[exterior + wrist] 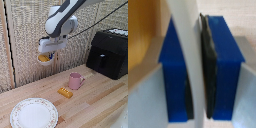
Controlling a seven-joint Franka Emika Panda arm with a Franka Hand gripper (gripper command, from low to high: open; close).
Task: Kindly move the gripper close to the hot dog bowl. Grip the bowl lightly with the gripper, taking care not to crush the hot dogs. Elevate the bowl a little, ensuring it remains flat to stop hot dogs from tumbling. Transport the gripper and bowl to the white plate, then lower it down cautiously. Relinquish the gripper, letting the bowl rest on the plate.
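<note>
The gripper (48, 54) hangs high above the counter (100, 100), jaws clamped on the hot dog bowl's (44, 58) white rim. Bowl's airborne, above and beyond the white plate (34, 113), hot dogs (43, 58) inside.

The exterior view stands off the arm, in front of the wooden table (95, 100) and somewhat above it, looking down and across toward the woven wall (27, 30) that fills the upper left of the frame. It sits far enough back to take in most of the tabletop. The wrist view sits extremely near the blue fingertips (223, 70), blurred, looking along them. Both views share the gripper (47, 54) and the white bowl rim (187, 55).
</note>
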